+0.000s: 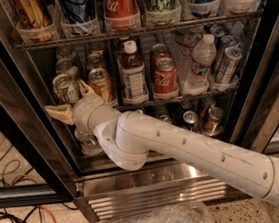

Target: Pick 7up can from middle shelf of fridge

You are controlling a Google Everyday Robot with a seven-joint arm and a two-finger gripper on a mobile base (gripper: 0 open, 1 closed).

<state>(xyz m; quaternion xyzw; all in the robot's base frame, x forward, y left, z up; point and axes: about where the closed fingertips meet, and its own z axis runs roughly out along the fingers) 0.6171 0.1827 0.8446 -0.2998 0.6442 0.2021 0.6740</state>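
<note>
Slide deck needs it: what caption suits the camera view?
Open hand poised at the 7up can on the fridge's middle shelf.

light dim inside fridge [25, 127] | glare on steel base panel [153, 187] | end effector [73, 100] well lit, middle shelf [178, 98] left
</note>
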